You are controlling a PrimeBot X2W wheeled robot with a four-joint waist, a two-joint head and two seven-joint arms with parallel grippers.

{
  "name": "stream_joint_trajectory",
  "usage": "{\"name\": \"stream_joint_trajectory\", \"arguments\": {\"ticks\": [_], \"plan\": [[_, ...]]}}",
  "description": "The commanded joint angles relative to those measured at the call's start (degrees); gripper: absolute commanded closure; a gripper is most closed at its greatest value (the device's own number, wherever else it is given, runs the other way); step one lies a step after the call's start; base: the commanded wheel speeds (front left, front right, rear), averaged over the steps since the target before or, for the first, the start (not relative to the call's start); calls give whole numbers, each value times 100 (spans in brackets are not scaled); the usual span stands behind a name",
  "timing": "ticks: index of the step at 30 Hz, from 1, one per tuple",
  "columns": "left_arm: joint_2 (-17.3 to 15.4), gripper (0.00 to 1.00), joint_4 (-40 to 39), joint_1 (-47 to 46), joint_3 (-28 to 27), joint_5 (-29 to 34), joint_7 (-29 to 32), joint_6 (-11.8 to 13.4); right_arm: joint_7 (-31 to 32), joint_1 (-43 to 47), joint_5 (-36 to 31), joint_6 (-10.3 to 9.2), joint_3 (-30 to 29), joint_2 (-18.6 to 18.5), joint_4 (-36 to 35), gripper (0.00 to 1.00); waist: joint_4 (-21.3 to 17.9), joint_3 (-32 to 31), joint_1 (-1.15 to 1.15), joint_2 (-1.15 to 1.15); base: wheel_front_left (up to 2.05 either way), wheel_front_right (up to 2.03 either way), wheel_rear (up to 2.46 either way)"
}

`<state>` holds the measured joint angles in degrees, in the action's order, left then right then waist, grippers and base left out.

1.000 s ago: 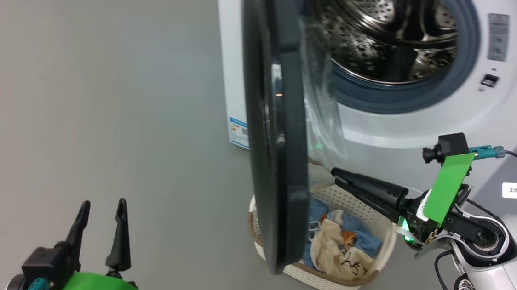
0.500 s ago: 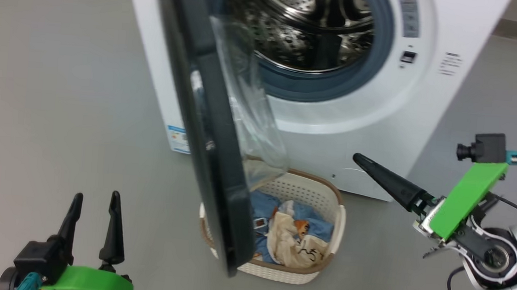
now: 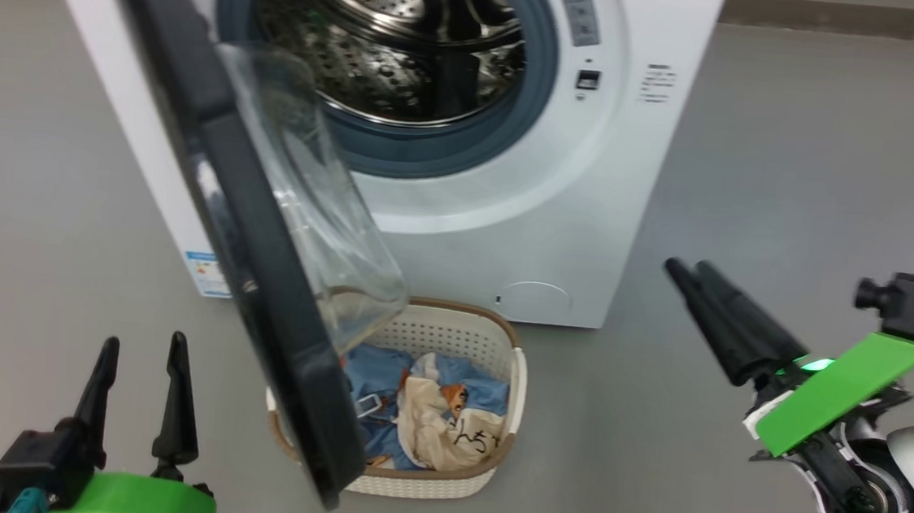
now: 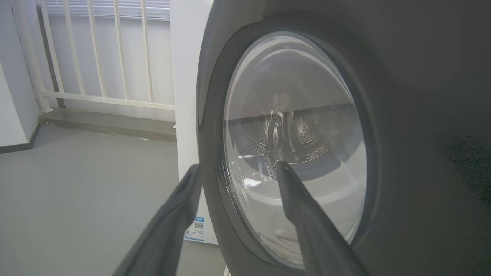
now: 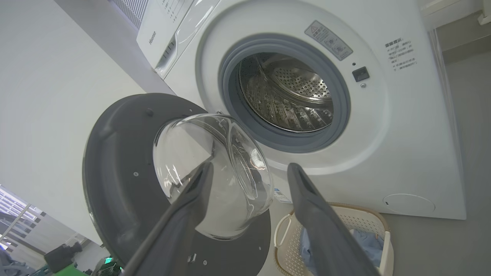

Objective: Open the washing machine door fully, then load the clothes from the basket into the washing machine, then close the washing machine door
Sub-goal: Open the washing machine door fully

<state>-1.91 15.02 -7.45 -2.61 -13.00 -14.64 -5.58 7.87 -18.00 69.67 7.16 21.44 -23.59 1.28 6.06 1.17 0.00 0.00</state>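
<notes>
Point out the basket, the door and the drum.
basket [image 3: 450, 337], head view, back wall.
door [image 3: 256, 273], head view, dark frame.
drum [image 5: 284, 96], right wrist view, perforated steel wall.

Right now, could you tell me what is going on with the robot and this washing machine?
The washing machine has its door swung open, showing the steel drum. The clothes lie in the basket on the floor in front of the machine; nothing is loaded yet. The robot's left gripper and right gripper are both open and empty, touching nothing.
</notes>
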Motion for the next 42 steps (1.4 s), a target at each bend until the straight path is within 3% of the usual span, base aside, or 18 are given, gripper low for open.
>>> {"name": "stream_joint_trajectory", "arguments": {"ticks": [1,7,11,19,24,42], "plan": [[-99,0,-188,-19,-197,54,-36,-16,-343,29,-196,33,47,-179,-121,0,-257,18,0,0,0,0,0],[-98,0,-198,17,-217,38,-36,-12,-1784,202,-764,33,36,-460,316,0,-394,1,0,0,0,0,0],[-98,0,-208,42,-231,14,-36,-10,-2224,383,-1309,33,-118,-395,723,0,-454,-22,0,0,0,0,0],[-98,0,-275,133,-197,-5,-36,26,-2285,837,-3066,33,-1419,276,781,0,-560,-51,0,0,0,0,0],[-98,0,-288,137,-163,0,-36,29,-2286,1069,-3740,33,-1688,557,850,0,-581,-59,0,0,0,0,0],[-97,0,-238,96,-68,-10,-36,9,-2287,1026,-4067,33,-1615,618,1343,0,-467,-111,0,0,0,0,0]]}}
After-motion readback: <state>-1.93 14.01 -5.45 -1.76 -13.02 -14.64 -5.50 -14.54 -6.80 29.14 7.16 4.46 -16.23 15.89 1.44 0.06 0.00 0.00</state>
